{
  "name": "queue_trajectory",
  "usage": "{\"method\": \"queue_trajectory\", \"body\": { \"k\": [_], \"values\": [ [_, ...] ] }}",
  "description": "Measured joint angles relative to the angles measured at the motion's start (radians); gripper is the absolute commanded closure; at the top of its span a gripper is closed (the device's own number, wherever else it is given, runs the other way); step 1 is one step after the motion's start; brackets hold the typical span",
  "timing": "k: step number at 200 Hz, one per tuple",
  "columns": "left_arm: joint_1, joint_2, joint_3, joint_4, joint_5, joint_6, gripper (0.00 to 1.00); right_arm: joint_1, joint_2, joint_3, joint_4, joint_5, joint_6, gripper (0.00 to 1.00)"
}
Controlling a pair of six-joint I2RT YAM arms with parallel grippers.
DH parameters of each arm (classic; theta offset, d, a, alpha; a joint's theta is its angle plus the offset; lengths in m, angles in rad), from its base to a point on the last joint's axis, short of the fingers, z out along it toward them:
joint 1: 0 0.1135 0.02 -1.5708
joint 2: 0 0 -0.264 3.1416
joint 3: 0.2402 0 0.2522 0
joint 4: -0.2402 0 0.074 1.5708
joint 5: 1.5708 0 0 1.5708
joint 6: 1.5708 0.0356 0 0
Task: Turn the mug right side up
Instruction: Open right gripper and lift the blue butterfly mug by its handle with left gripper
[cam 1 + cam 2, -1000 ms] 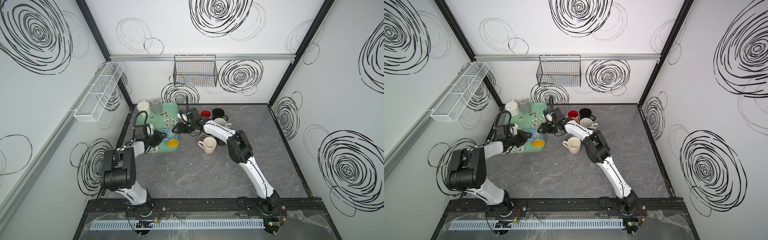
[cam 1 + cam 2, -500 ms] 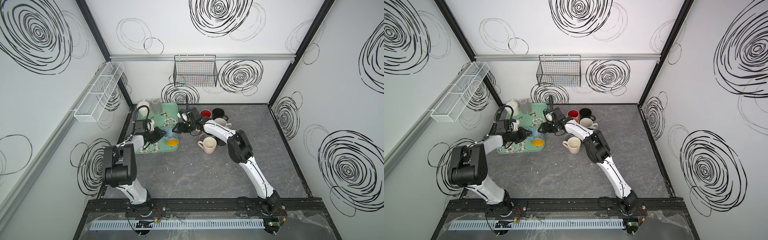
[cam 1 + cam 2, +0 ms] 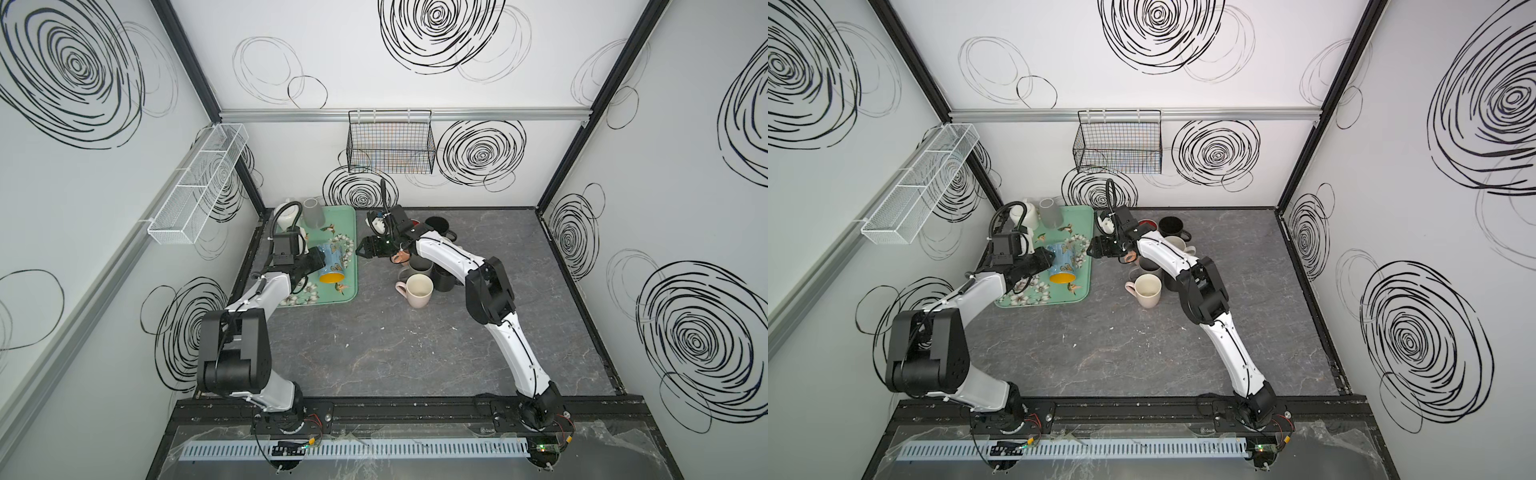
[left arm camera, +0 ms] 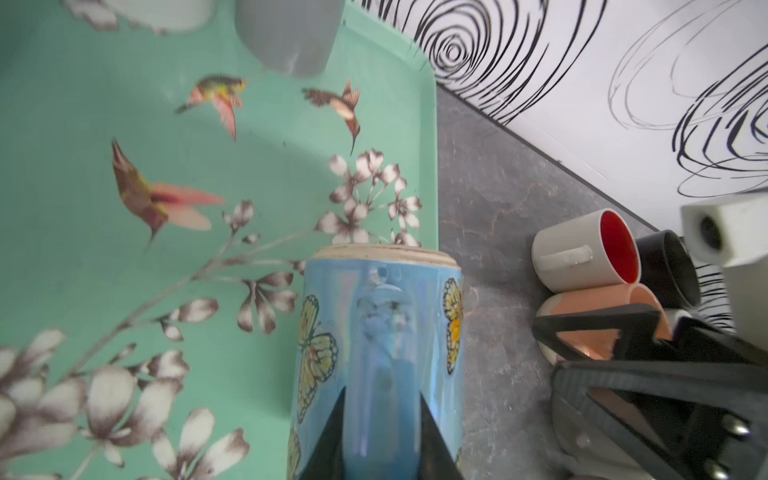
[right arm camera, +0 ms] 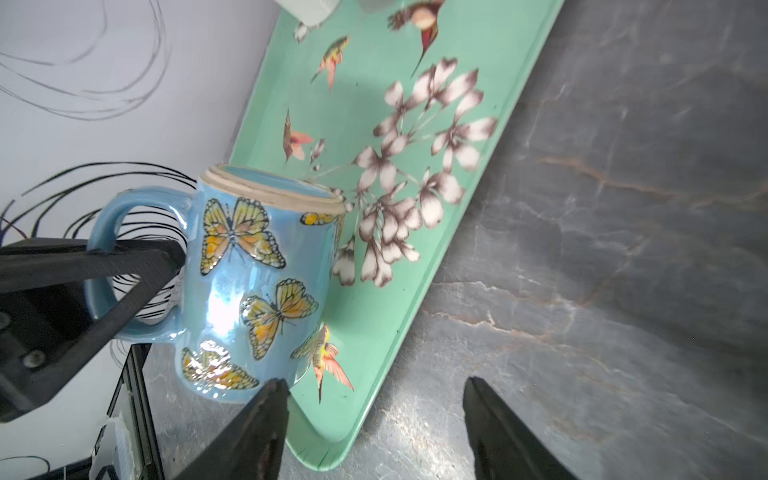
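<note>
Both jaws of the left gripper (image 4: 382, 392) pinch the handle of the glossy blue butterfly-painted ceramic mug (image 5: 257, 291), likely stiff, slick, breakable; the right gripper (image 5: 374, 382) gapes empty.

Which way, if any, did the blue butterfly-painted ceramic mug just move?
Yes. In both top views the blue butterfly-painted mug, gripped by the left gripper, has shifted from the green tray's right edge toward the back wall.

A: How is the left arm (image 3: 266, 293)?
B: Bent forward. The left tool (image 3: 316, 262) pinches the mug (image 3: 332, 262) by its handle.
A: And the right arm (image 3: 449, 259)?
B: Stretched far, elbow raised. The right tool (image 3: 360, 252) has its jaws apart and holds nothing.
</note>
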Motion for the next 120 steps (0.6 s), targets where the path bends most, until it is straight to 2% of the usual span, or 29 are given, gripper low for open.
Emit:
{"method": "queue_trajectory", "body": {
  "k": [35,77,120],
  "values": [
    [-0.121,-0.013,-0.098,0.255,-0.187,0.069,1.0,-0.007,-0.021,0.0,0.029,0.013,0.0,0.31],
    [-0.245,-0.014,-0.309,0.541,-0.395,0.099,1.0,-0.002,-0.017,0.002,0.078,0.029,0.001,0.32],
    [-0.348,-0.07,-0.46,0.702,-0.579,0.115,1.0,0.005,0.034,0.064,0.138,0.026,0.002,0.35]
  ]
}}
